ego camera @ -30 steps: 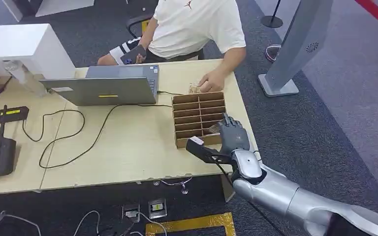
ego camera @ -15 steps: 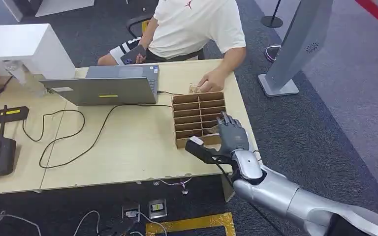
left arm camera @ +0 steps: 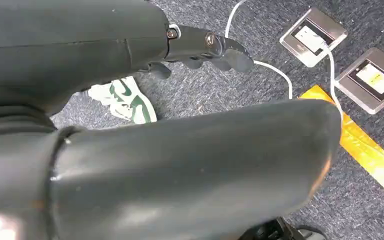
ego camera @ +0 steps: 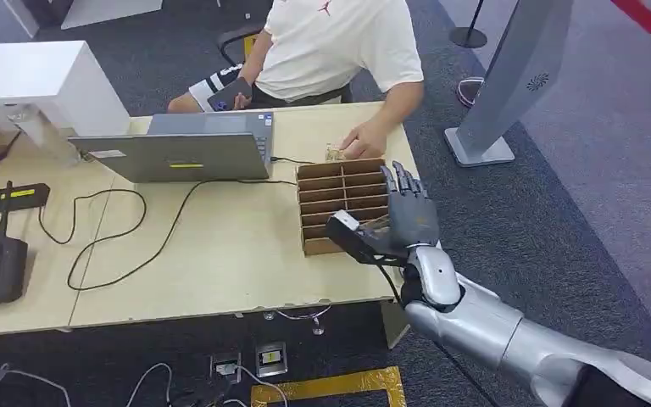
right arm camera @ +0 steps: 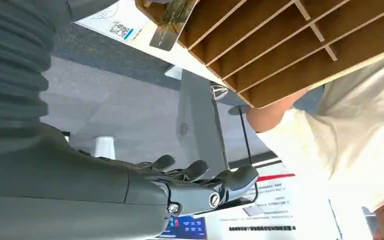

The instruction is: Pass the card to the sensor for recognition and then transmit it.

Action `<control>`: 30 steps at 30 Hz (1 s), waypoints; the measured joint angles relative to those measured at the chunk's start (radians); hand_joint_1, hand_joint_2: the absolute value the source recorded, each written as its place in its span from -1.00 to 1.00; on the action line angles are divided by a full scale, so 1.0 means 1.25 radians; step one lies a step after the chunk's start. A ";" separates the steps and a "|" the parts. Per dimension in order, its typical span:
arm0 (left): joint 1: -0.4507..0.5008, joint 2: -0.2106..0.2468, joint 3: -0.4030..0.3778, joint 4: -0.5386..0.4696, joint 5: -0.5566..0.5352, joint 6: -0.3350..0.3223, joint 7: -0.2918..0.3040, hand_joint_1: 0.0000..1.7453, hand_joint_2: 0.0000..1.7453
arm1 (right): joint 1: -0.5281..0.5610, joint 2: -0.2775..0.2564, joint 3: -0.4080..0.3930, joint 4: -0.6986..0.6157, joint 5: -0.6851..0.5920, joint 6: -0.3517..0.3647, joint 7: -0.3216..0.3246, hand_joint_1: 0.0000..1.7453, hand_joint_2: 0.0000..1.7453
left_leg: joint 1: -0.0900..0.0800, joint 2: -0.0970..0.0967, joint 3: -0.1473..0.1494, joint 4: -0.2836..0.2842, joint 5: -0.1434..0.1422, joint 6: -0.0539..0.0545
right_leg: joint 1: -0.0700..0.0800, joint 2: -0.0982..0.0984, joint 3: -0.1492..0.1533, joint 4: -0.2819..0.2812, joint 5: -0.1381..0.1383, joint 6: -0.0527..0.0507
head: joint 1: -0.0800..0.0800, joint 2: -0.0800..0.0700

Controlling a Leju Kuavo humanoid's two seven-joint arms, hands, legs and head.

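Your left hand (left arm camera: 200, 47) hung over the carpet near the floor sockets (left arm camera: 312, 35), fingers curled in on nothing. On the counter (ego camera: 220, 246), the laptop (ego camera: 178, 153) and cable lay as before. At the wooden slotted rack (ego camera: 339, 203), a card (right arm camera: 172, 22) stuck out of one slot. Your right hand (ego camera: 403, 220) had lifted since half a second ago, fingers now straight and spread above the rack's right edge, holding nothing. The person's hand (ego camera: 364, 140) stayed behind the rack.
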 joint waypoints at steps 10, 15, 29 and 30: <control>0.000 0.000 0.000 0.000 0.000 0.000 0.002 -1.00 -1.00 | 0.004 -0.001 0.002 -0.003 -0.017 0.089 0.009 -1.00 1.00 | 0.000 0.000 0.000 0.000 0.000 0.000 | 0.000 0.000 0.000 0.000 0.000 0.000 | 0.000 0.000; 0.000 -0.002 -0.015 0.000 0.000 0.000 0.006 -1.00 -1.00 | 0.005 -0.003 0.006 0.001 -0.031 0.141 0.015 -1.00 1.00 | 0.000 0.000 0.000 0.000 0.000 0.000 | 0.000 0.000 0.000 0.000 0.000 0.000 | 0.000 0.000; -0.002 -0.005 -0.020 0.000 0.000 0.000 0.016 -1.00 -1.00 | -0.013 -0.007 0.007 0.015 -0.031 0.165 0.025 -1.00 1.00 | 0.000 0.000 0.000 0.000 0.000 0.000 | 0.000 0.000 0.000 0.000 0.000 0.000 | 0.000 0.000; -0.002 -0.005 -0.020 0.000 0.000 0.000 0.016 -1.00 -1.00 | -0.015 -0.007 0.007 0.016 -0.029 0.165 0.026 -1.00 1.00 | 0.000 0.000 0.000 0.000 0.000 0.000 | 0.000 0.000 0.000 0.000 0.000 0.000 | 0.000 0.000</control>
